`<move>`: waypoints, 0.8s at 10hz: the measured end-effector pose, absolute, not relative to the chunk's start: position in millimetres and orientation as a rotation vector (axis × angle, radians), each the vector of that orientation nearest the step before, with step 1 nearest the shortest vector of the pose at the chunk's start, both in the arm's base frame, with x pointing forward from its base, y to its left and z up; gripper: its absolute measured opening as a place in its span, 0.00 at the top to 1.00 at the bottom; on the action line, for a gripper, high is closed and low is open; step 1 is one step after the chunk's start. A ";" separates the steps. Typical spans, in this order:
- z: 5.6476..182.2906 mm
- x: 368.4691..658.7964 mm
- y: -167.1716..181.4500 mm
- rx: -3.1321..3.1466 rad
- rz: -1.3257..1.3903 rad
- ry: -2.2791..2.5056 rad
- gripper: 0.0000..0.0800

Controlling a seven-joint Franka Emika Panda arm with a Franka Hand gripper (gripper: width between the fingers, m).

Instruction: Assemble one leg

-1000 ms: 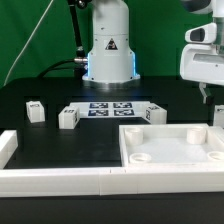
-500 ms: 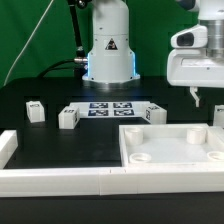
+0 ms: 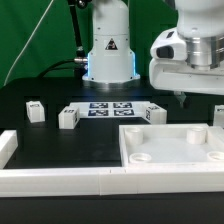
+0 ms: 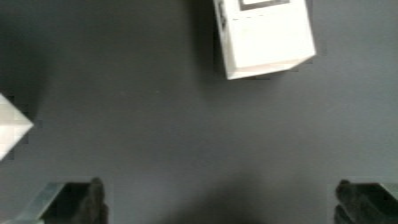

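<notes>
Several small white legs with black-and-white tags lie on the black table: two at the exterior view's left [image 3: 35, 111] [image 3: 68, 117], one beside the marker board [image 3: 153, 113], and one at the right edge [image 3: 218, 115]. The large white panel [image 3: 175, 150] with round corner sockets lies at front right. My gripper [image 3: 198, 96] hangs above the table behind the panel, between the two right-hand legs. In the wrist view the gripper [image 4: 222, 205] is open wide and empty. One leg [image 4: 267, 38] lies on the dark table ahead of the fingers [image 4: 75, 203], apart from them.
The marker board [image 3: 112, 108] lies in front of the robot base [image 3: 108, 55]. A long white rail [image 3: 60, 181] runs along the front edge. A white corner of some part shows at the wrist view's edge [image 4: 11, 125].
The gripper has moved toward the exterior view's left, from the right edge to above the area behind the panel. The parts on the table have not moved.
</notes>
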State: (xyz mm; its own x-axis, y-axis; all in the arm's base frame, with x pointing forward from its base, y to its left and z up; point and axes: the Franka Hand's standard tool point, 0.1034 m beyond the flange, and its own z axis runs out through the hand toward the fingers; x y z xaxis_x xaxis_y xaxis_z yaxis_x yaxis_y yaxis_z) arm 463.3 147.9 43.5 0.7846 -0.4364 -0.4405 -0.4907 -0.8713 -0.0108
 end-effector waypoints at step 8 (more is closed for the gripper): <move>48.3 462.5 158.6 -2.712 0.938 0.698 0.19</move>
